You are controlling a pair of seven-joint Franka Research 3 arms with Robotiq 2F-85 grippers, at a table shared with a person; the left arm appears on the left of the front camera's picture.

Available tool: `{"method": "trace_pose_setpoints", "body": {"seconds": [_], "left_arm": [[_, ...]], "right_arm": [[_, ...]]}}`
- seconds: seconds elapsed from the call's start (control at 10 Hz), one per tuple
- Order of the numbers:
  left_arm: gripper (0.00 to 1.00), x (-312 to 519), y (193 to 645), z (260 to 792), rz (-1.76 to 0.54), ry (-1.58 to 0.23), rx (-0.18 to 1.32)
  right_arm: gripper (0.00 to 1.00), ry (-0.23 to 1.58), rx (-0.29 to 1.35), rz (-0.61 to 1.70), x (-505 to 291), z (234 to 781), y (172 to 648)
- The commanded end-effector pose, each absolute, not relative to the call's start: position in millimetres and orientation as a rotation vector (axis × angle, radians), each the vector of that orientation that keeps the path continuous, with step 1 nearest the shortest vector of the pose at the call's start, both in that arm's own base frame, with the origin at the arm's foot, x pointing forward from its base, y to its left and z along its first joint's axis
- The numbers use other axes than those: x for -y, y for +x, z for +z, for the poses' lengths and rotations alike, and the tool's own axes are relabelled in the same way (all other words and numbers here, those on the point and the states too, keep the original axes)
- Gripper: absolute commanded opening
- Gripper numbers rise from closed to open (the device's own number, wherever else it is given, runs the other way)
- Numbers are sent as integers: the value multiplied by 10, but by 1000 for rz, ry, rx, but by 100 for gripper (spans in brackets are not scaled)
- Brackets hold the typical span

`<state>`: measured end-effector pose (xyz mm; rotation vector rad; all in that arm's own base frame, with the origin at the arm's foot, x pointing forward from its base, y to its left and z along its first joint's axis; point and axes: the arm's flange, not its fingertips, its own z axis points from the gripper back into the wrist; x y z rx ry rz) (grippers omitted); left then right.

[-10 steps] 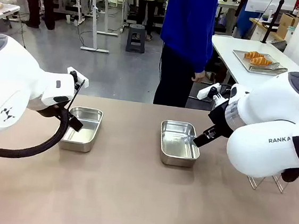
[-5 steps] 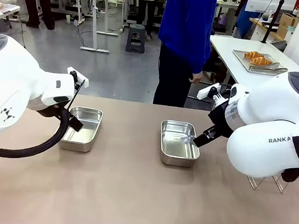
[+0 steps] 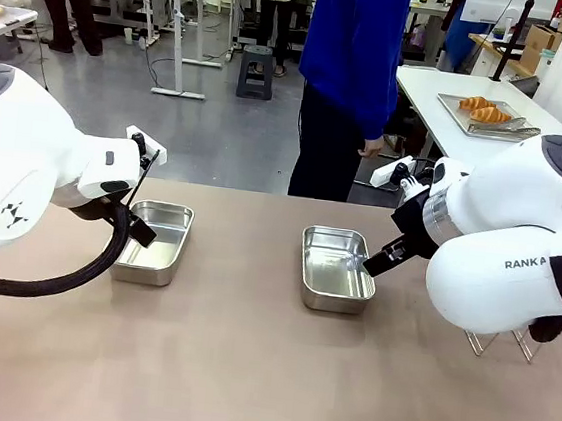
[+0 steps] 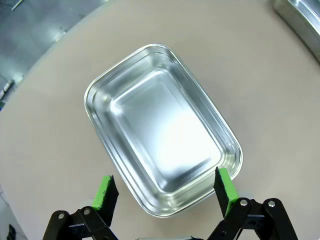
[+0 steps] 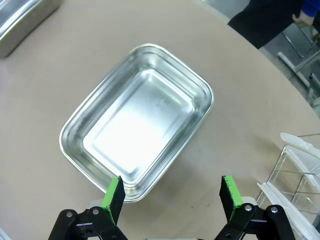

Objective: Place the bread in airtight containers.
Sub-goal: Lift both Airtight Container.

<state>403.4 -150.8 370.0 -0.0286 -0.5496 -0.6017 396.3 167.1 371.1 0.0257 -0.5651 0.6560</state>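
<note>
Green pads on the left gripper (image 4: 165, 189) stand wide apart, straddling the near end of the left steel tin (image 4: 98, 102) from above and holding nothing. The right gripper (image 5: 172, 196) is spread just as wide; one pad sits over the near corner of the right tin (image 5: 202, 82) and the other over bare table. In the front view both hang just above their tins, the left by its tin's left edge and the right by its tin's right edge.

Both tins rest on a tan, matte table (image 3: 244, 368), well apart from each other. A wire rack (image 3: 498, 342) stands at the right edge, near the right arm. A person in a blue top (image 3: 353, 47) stands at the far side. Behind them is a grey workshop floor with white desks and a black step stool (image 3: 256, 70).

Against the earlier pictures the arms and tins sit exactly as before. Only the person has edged slightly to the left.

Each tin is shallow, bright and rounded at the corners, with nothing in it. The bread (image 3: 484, 111), two golden-brown ridged rolls, lies on a metal tray (image 3: 451, 104) on a white table (image 3: 425, 82) far right, well away from the tins.
</note>
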Motion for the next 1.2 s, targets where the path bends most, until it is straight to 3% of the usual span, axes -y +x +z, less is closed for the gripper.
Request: {"method": "trace_pose_setpoints", "body": {"seconds": [0.0,0.2,0.5,0.8,1.1], "left_arm": [[100,1365,4142,3942,-580,-79,550],[100,962,4301,4538,-530,-177,574],[100,186,4223,5188,-685,-371,592],[100,-808,4051,5231,-812,-590,730],[100,-1520,3830,5022,-887,-646,865]], "right_arm": [[100,56,580,650,-1607,3982,4061],[100,113,621,627,-1372,4492,4163],[100,291,682,592,-407,5004,4235],[100,494,825,646,708,5044,4090],[100,597,972,763,1266,4929,3878]]}}
